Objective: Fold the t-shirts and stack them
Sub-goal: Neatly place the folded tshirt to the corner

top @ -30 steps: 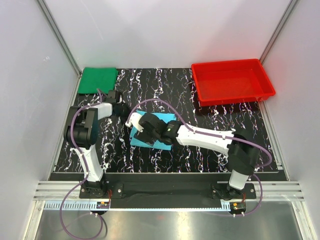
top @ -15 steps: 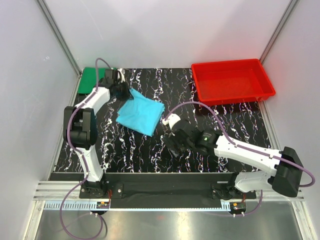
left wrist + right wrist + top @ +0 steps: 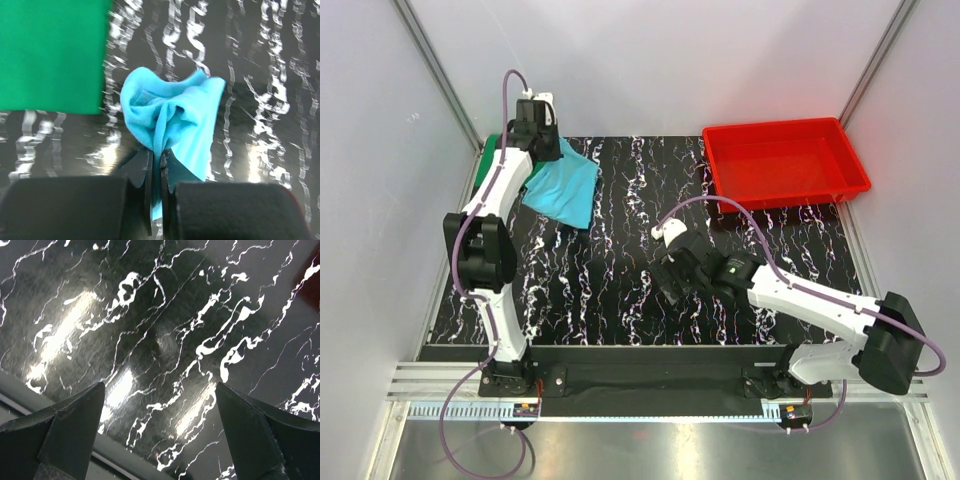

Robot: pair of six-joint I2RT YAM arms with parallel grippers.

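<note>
The light cyan-blue t-shirt [image 3: 564,186] hangs bunched from my left gripper [image 3: 549,151] at the far left of the black marbled mat. In the left wrist view the jaws [image 3: 157,156] are shut on a fold of this shirt [image 3: 175,112]. The dark green t-shirt [image 3: 50,55] lies folded flat just left of it; from above only a sliver [image 3: 491,150] shows beside the left arm. My right gripper [image 3: 669,284] hovers over bare mat near the middle, its fingers [image 3: 75,422] spread wide with nothing between them [image 3: 160,410].
A red plastic tray [image 3: 775,128] sits at the far right corner. White walls and metal posts close in the back and sides. The mat's front edge and a grey strip show in the right wrist view.
My left gripper has carried the cyan shirt from the middle of the mat to the far left beside the green shirt. My right gripper opened wide and drew back to the right.
</note>
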